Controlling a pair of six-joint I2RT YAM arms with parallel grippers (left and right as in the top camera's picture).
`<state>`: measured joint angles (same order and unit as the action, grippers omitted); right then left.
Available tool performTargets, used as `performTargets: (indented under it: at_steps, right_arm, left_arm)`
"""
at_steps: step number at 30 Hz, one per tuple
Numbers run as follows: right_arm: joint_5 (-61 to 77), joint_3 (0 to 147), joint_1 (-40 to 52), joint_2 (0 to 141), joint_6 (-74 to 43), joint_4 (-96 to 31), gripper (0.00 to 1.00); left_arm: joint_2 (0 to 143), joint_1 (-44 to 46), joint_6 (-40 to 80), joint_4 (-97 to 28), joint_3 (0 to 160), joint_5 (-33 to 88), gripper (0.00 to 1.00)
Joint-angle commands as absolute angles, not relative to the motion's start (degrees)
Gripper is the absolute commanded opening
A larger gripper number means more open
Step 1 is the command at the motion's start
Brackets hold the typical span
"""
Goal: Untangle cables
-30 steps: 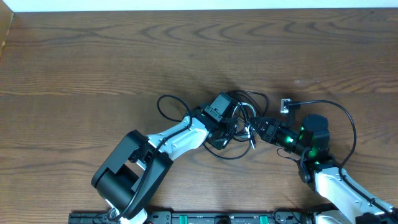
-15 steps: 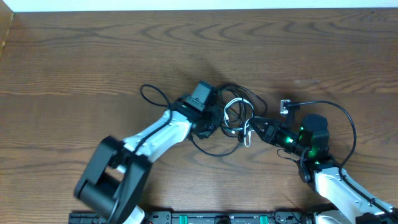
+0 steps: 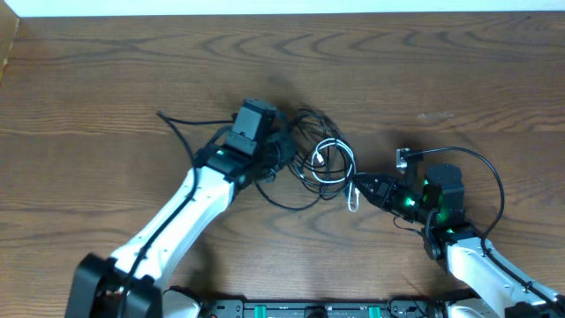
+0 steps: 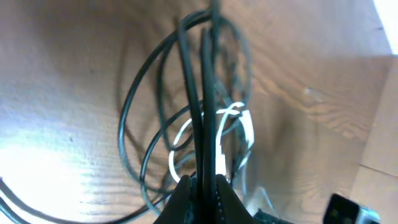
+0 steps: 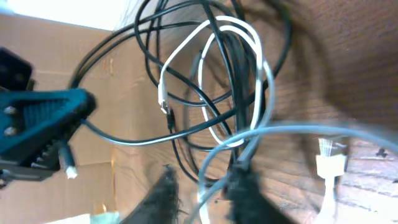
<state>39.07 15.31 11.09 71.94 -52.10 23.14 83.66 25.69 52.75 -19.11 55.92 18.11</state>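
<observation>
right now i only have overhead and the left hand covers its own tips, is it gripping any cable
Observer: Yes. The left wrist view shows the left hand shut on black cables, which run straight up from its fingertips.
Operator: and the right hand, holding anything
Observer: It doesn't look like it. The right wrist view shows the right hand with its fingers apart. A pale strand crosses the gap, too blurred to say which cable it is.

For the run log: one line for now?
left gripper: shut on black cables | right gripper: open, white cable between jaws | state: tangled
</observation>
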Motion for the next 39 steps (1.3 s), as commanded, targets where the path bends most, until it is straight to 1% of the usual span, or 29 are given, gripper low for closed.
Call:
performTargets:
  at_steps: [1,5,6,7,8,9,11,13,15,21,26,27,28,29,34,39]
  right_arm:
    - [39.6,15.7,10.8,71.5,-51.4,23.0,0.41]
    - [39.6,15.7,10.8,71.5,-51.4,22.9,0.48]
    - [39.6,15.7,10.8,71.5,-51.4,22.9,0.5]
    - [39.6,15.7,10.8,71.5,-51.4,22.9,0.51]
    - [39.6,15.7,10.8,71.5,-51.4,22.9,0.52]
    - [39.6,15.7,10.8,71.5,-51.4,22.9,0.53]
    - [39.6,15.7,10.8,71.5,-51.4,22.9,0.56]
    - [39.6,15.7,10.8,71.5,-51.4,22.9,0.59]
    - [39.5,15.7,10.8,71.5,-51.3,22.9,0.63]
    - [39.4,15.7,10.8,71.5,-51.3,22.0,0.67]
    - [39.4,15.7,10.8,71.5,-51.3,20.4,0.69]
    - [39.4,15.7,10.8,71.5,-51.3,20.3,0.69]
    - [39.4,15.7,10.8,71.5,-51.3,20.2,0.69]
    - [39.4,15.7,10.8,71.5,-51.3,20.1,0.7]
    - [39.4,15.7,10.8,71.5,-51.3,19.9,0.71]
    - [39.4,15.7,10.8,71.5,-51.1,19.9,0.71]
  left_arm:
    - [80.9,24.1,48.2,-19.2,55.4,18.6,0.07]
    - [80.6,23.4,48.3,-19.7,55.4,18.6,0.08]
    - [80.8,23.4,49.0,-20.4,55.4,18.6,0.11]
    - [81.1,23.6,50.0,-21.2,55.4,18.6,0.17]
    - [81.5,23.7,51.0,-22.3,55.3,18.6,0.27]
    - [82.0,23.9,52.1,-23.3,55.3,18.5,0.4]
    - [83.1,24.2,53.5,-24.9,55.3,18.5,0.72]
    - [84.3,24.6,54.5,-25.8,55.3,18.6,0.88]
    - [85.8,25.2,56.4,-26.7,55.3,18.5,0.9]
    - [91.1,27.8,68.6,-28.4,55.3,18.5,0.91]
    - [95.9,30.4,76.5,-28.2,55.3,18.7,0.91]
    - [96.8,30.5,77.6,-28.0,55.3,18.6,0.93]
    - [97.6,30.5,78.4,-27.8,55.3,18.5,0.96]
    - [98.6,30.5,78.7,-27.5,55.3,18.4,0.97]
    - [102.9,29.4,80.2,-26.6,55.3,18.2,0.98]
    - [104.8,28.3,80.3,-22.3,55.4,19.2,0.98]
